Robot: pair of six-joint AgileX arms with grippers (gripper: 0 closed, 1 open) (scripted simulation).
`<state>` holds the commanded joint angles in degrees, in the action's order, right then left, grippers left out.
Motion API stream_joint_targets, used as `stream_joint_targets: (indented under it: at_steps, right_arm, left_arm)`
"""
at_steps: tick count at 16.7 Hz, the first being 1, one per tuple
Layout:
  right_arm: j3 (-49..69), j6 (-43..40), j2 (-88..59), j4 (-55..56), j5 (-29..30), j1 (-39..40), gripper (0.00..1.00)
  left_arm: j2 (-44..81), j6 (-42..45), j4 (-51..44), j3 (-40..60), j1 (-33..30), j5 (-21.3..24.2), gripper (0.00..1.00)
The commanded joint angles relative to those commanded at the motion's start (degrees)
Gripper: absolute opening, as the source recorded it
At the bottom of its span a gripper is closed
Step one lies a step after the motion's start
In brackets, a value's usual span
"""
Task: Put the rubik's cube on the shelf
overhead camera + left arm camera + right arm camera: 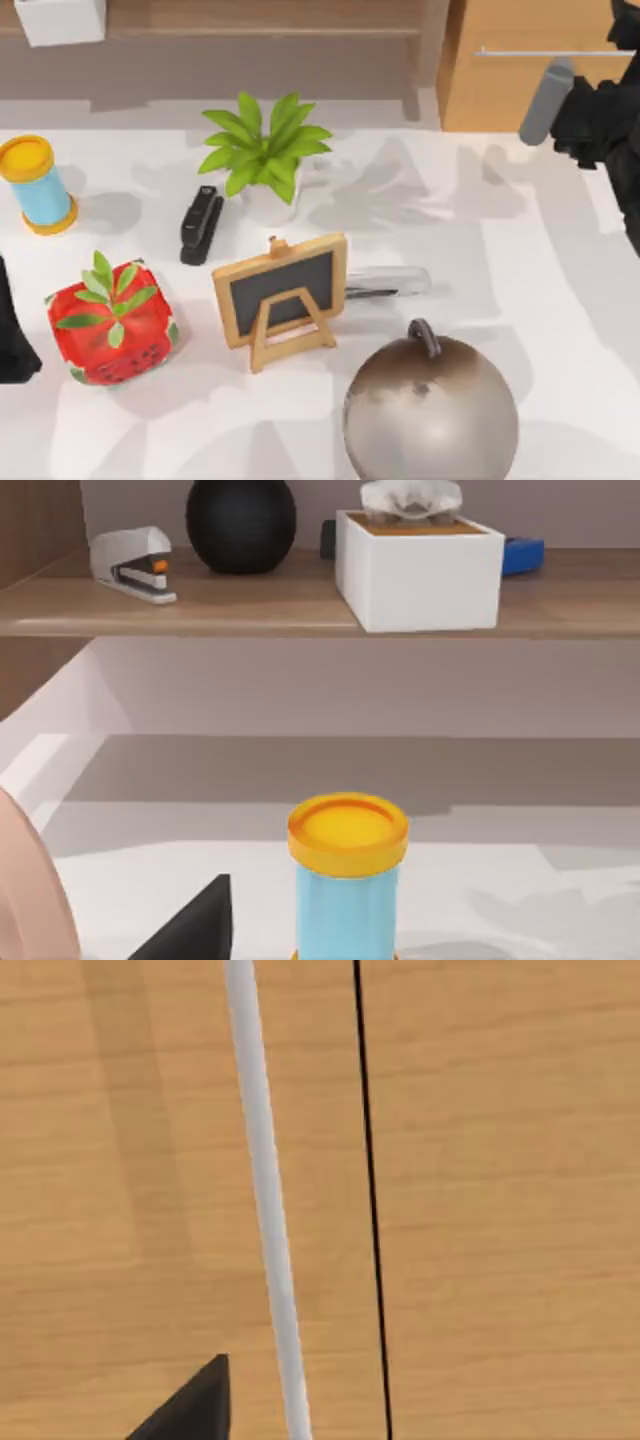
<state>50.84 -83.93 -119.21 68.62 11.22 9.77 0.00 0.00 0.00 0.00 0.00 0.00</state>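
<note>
The cube is visible on the tabletop. The right end effector faces the cabinet handle; whether it is clenched, I cannot tell. The left arm is parked. The shelf is crowded
</note>
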Motion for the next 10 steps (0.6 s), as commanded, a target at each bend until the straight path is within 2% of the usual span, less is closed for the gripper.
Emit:
stream_joint_targets:
  at_steps: [4, 10]
  right_arm:
    - [3.0, -5.0, -8.0, 4.6, 0.9, 0.3, 1.0]
    - [3.0, -5.2, -8.5, 4.8, 0.9, 0.0, 1.0]
  left_arm:
    - [0.0, 0.0, 0.0, 0.0, 0.0, 0.0, 1.0]
    - [0.0, 0.0, 0.0, 0.0, 0.0, 0.0, 1.0]
